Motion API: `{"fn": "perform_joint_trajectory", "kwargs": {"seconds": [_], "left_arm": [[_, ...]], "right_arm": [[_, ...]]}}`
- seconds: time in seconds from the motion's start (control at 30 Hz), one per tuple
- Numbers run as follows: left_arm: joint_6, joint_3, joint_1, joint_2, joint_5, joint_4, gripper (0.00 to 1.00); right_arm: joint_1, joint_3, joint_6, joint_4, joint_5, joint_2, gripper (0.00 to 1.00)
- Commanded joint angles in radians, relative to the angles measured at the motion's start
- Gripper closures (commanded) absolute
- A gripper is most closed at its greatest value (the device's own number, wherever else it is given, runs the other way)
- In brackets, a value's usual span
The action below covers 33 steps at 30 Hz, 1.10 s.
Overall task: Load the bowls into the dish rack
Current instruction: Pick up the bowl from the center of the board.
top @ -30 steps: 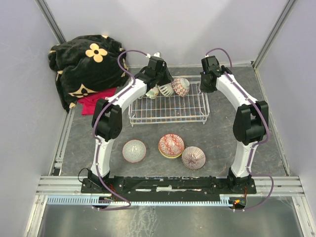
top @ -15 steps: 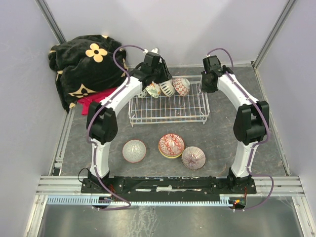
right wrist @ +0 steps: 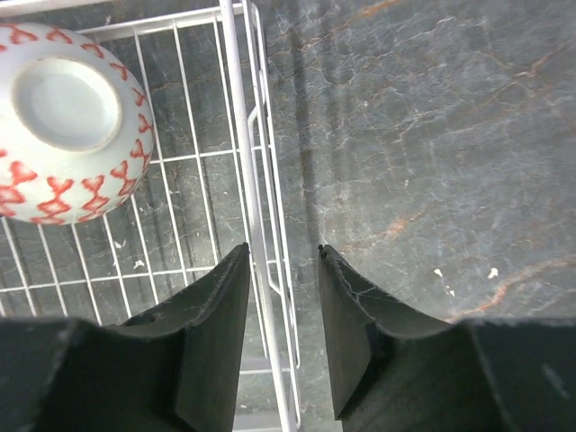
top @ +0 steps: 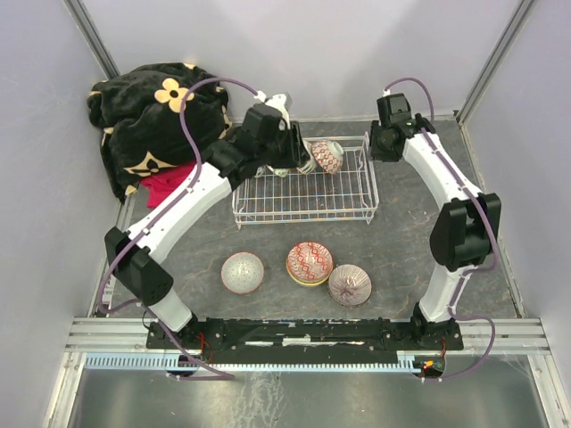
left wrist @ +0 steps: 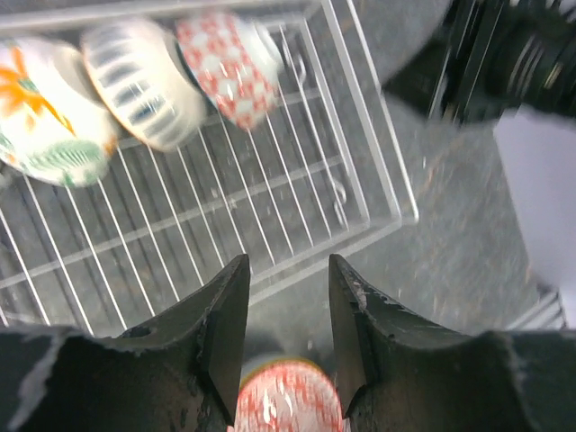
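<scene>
Nearest you, on the dark grey slate-look table top (top: 393,250), the unloaded bowls wait: a pale pink speckled ceramic bowl (top: 243,272), a red-and-white patterned ceramic bowl (top: 310,261) that seems to be nested in a yellow one, though the rim is too small to be sure, and a purple-and-white ceramic bowl (top: 349,284). Just beyond them, the rectangular white wire dish rack (top: 303,201) holds four bowls tipped on edge in a row along its far side. They are a green-dotted white bowl, an orange-flowered white bowl (left wrist: 40,112), a black-and-white striped bowl (left wrist: 144,85) and a red-checked white bowl (left wrist: 229,67), each touching the next. Here is what has just changed for you. In the last second your left gripper (left wrist: 286,265) has come up off the striped bowl, and that arm's elbow has swung out wide to the left. Its jaws are now parted with nothing between them. Your right gripper (right wrist: 283,252) has risen a little at the rack's far right corner, its jaws likewise released and empty, with the rack's right wire edge below them. Four bowls stand loaded without support and both hands are free, so your next step is probably to return for the near bowls. Mind that leaning row as you add to it. Farthest off, a black fleece blanket with yellow flowers (top: 156,116) lies over a red cloth (top: 174,185), well apart from the work.
</scene>
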<state>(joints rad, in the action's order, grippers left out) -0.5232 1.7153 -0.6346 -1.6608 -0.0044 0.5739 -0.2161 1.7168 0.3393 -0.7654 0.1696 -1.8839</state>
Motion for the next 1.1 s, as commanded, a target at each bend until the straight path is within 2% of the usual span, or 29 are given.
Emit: {"fn": "perform_joint_trajectory", "kwargs": {"seconds": [0.0,0.17,0.37,0.43,0.77,1.07], "left_arm": [[0.083,-0.083,-0.12,0.076,-0.036,0.123,0.52],[0.061,-0.222,-0.247,0.155,-0.063,0.155,0.52],[0.051,-0.413,-0.409,0.242,0.018,0.118,0.51],[0.042,-0.448,-0.445,0.274,-0.022,0.148,0.51],[-0.214,-0.651,-0.448,0.535,-0.309,0.427,0.49],[-0.255,-0.83,-0.448,0.476,-0.308,0.285,0.49]], "right_arm": [[0.011,0.006,-0.007,0.001,0.027,0.168,0.54],[0.012,-0.111,-0.023,0.006,0.022,0.307,0.51],[0.015,-0.256,-0.036,0.007,0.006,0.443,0.5],[0.016,-0.283,-0.032,0.008,-0.009,0.473,0.5],[0.015,-0.299,-0.027,0.007,-0.06,0.485,0.5],[0.015,-0.286,-0.021,0.011,-0.09,0.466,0.5]]}}
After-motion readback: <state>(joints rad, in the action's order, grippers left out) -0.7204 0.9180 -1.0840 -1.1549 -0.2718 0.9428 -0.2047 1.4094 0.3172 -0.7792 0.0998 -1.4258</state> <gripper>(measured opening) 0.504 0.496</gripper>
